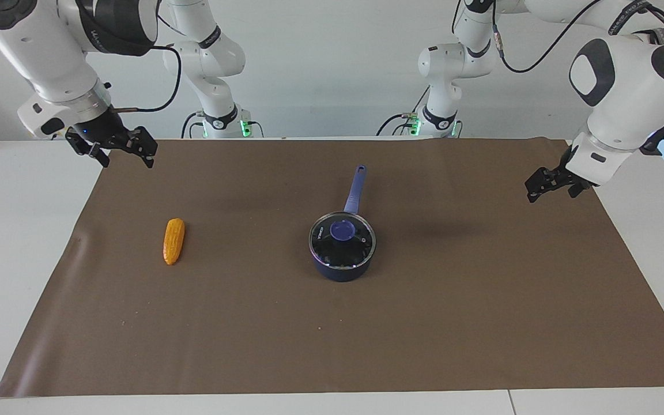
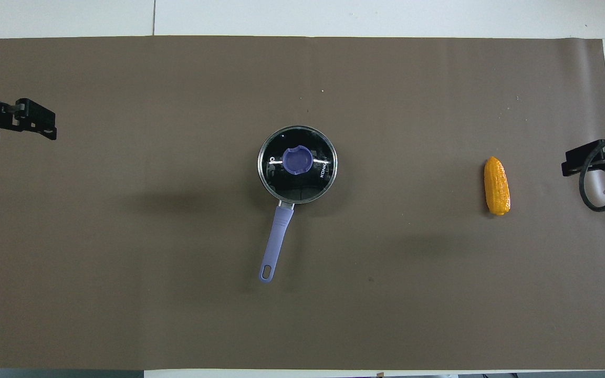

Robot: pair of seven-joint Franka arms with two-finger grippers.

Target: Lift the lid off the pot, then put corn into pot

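Note:
The dark blue pot (image 1: 343,272) stands in the middle of the brown mat, its long light-blue handle (image 2: 277,237) pointing toward the robots. The glass lid (image 1: 361,249) with its blue knob (image 2: 297,160) sits on the pot. The yellow-orange corn (image 1: 173,241) lies on the mat toward the right arm's end; it also shows in the overhead view (image 2: 497,186). My right gripper (image 1: 126,153) is open and empty, up in the air over the mat's edge at its own end. My left gripper (image 1: 551,189) is open and empty, raised over the mat's edge at its own end.
The brown mat (image 1: 482,311) covers most of the white table (image 1: 15,242). Both arm bases stand at the table's robot edge. Nothing else lies on the mat.

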